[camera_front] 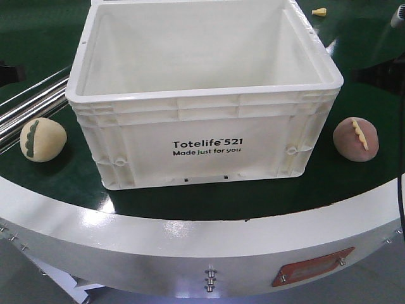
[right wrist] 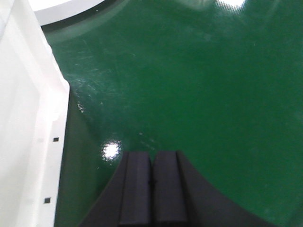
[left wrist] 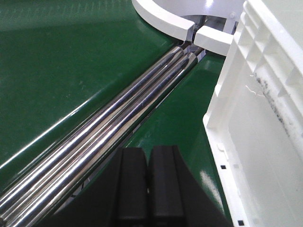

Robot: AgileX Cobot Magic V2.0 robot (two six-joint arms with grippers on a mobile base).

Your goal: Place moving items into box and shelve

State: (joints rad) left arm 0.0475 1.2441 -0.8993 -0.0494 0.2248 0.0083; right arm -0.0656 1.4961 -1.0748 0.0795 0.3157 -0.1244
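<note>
My left claw [left wrist: 149, 158] sits closest, its black fingers pressed together with nothing between them. Bright steel rods [left wrist: 109, 123] run ahead and to its left, and the large white ribbed plastic crate [left wrist: 255, 118] stands just to its right. My right claw [right wrist: 152, 163] is closed and empty too, over the glossy green table surface [right wrist: 199, 85], with the crate wall just to its left. On my left claw's side of the crate lies the cream rounded lump with a green scalloped strip [camera_front: 42, 140], and on my right claw's side the pinkish-brown lump with a yellow scalloped strip [camera_front: 355, 139]. Both rest on the green, outside the crate and apart from it.
</note>
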